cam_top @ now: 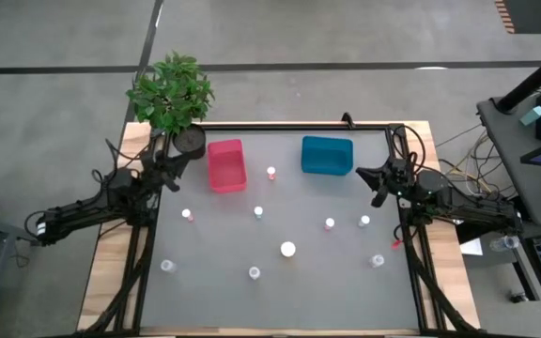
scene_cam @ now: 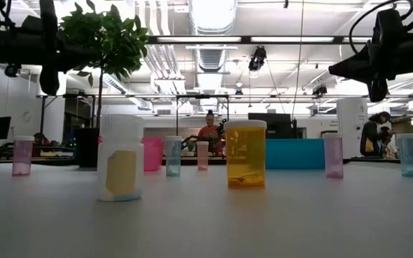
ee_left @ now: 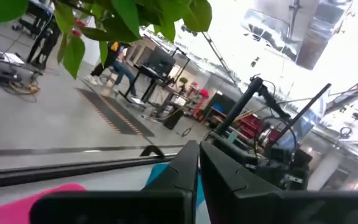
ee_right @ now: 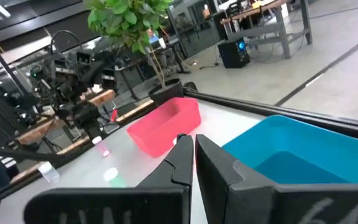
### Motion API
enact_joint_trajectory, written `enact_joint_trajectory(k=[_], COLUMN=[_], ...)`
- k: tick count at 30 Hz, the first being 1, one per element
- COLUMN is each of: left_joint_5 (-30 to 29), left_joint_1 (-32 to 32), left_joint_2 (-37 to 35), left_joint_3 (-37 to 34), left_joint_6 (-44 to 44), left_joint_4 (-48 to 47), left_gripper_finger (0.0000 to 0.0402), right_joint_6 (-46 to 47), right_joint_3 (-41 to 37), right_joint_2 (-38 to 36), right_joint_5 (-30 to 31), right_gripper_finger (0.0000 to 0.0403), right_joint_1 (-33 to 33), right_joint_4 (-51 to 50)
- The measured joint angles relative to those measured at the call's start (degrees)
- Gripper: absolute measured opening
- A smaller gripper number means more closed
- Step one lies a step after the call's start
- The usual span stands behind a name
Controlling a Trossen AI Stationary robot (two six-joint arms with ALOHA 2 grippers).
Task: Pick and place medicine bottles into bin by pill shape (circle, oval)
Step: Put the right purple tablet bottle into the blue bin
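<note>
Several small white-capped medicine bottles stand upright on their bases, scattered over the grey table mat (cam_top: pixel 289 300): one (cam_top: pixel 270 173) lies between the bins and a larger white-capped one (cam_top: pixel 288 249) stands mid-table. The low view shows a white bottle (scene_cam: pixel 120 158) and an orange one (scene_cam: pixel 246 154) nearest. The pink-red bin (cam_top: pixel 225 164) and the teal bin (cam_top: pixel 327 155) sit at the far side. My left gripper (cam_top: pixel 175 167) hovers left of the pink-red bin, shut and empty (ee_left: pixel 199 146). My right gripper (cam_top: pixel 366 176) hovers right of the teal bin, shut and empty (ee_right: pixel 193 140).
A potted green plant (cam_top: pixel 172 94) in a dark round pot (cam_top: pixel 191 141) stands at the far left corner, close to my left gripper. Wooden table edges (cam_top: pixel 111 272) flank the mat. People show in the room beyond the table (scene_cam: pixel 210 132).
</note>
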Motion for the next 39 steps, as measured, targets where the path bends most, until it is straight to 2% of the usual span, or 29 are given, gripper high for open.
enact_joint_trajectory(k=[5, 11, 14, 18, 23, 27, 39], left_joint_5=[-3.7, -4.2, -4.2, -1.3, 3.0, 3.2, 3.0], left_joint_1=[0.0, 0.0, 0.0, 0.0, 0.0, 0.0, 0.0], left_joint_2=[0.2, 1.0, 2.2, 5.0, 9.3, 12.2, 14.1], left_joint_3=[0.0, 0.0, 0.0, 0.0, 0.0, 0.0, 0.0], left_joint_6=[1.2, 1.0, 2.4, 7.7, 12.3, 14.9, 17.0], left_joint_4=[2.1, 2.7, 6.8, 14.9, 25.3, 30.9, 32.2], left_gripper_finger=[0.0, 0.0, 0.0, 0.0, 0.0, 0.0, 0.0], right_joint_6=[-0.6, 0.0, 0.4, -1.9, -6.5, -10.5, -17.4], right_joint_3=[0.0, 0.0, 0.0, 0.1, 3.4, 7.3, 21.8], right_joint_2=[0.0, 0.0, 1.1, 4.1, 10.0, 15.3, 29.2], right_joint_5=[0.5, 0.5, 0.4, 0.0, 0.0, 0.0, -4.6], right_gripper_finger=[0.0009, 0.0009, 0.0009, 0.0009, 0.0009, 0.0009, 0.0009], right_joint_1=[0.0, 0.0, 0.0, 0.0, 0.0, 0.0, 1.6], right_joint_4=[1.9, 8.2, 13.2, 17.8, 17.6, 16.9, 5.7])
